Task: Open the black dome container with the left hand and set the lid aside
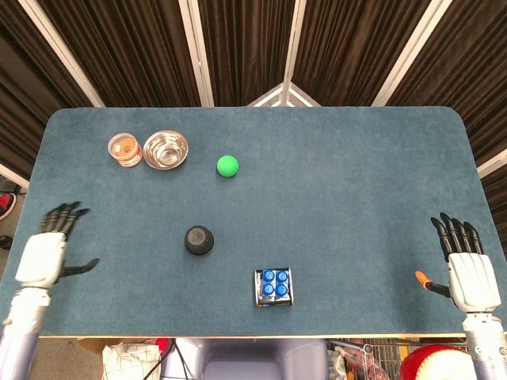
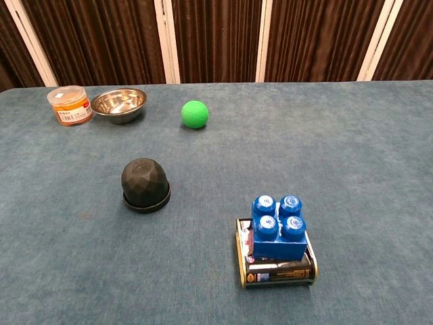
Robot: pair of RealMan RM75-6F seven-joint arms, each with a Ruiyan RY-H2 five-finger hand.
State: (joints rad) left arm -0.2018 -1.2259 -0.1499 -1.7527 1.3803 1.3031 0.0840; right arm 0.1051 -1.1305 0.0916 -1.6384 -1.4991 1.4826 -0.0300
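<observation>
The black dome container (image 1: 199,240) (image 2: 145,184) stands closed on the blue table, left of centre, its faceted lid on its base. My left hand (image 1: 47,252) hovers over the table's left edge, well left of the dome, fingers spread and holding nothing. Low at the right edge, my right hand (image 1: 464,267) is also spread and empty. Neither hand shows in the chest view.
A green ball (image 1: 227,165) lies behind the dome. A steel bowl (image 1: 165,149) and an orange tub (image 1: 125,150) stand at the back left. A blue brick on a flat tin (image 1: 273,287) sits near the front edge, right of the dome.
</observation>
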